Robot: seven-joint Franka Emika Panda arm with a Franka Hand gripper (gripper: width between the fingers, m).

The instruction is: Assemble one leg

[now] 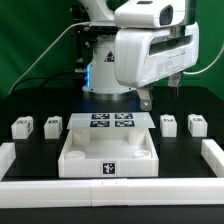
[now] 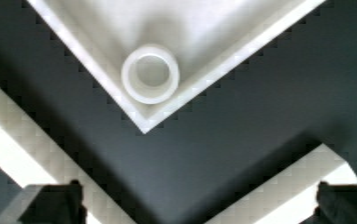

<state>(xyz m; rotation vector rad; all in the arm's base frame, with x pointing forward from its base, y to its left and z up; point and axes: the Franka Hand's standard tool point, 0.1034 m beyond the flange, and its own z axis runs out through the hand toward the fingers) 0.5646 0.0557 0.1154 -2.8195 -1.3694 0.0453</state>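
Four white legs stand in a row on the black table: two at the exterior view's left [image 1: 20, 127] [image 1: 52, 126] and two at its right [image 1: 169, 125] [image 1: 197, 124]. The white tray-like tabletop [image 1: 70, 160] lies at the front middle. My gripper [image 1: 148, 98] hangs above the table in front of the right legs, holding nothing. In the wrist view the gripper [image 2: 196, 205] is open, and its dark fingertips [image 2: 50, 205] stand wide apart. Beyond them is a white tabletop corner [image 2: 193, 45] with a round hole [image 2: 150, 75]. No leg shows in the wrist view.
The marker board [image 1: 111, 122] lies flat behind the tabletop. Low white walls run along the left [image 1: 10, 155], right [image 1: 213, 155] and front [image 1: 110, 190] of the table. The robot's base [image 1: 105, 75] stands at the back middle.
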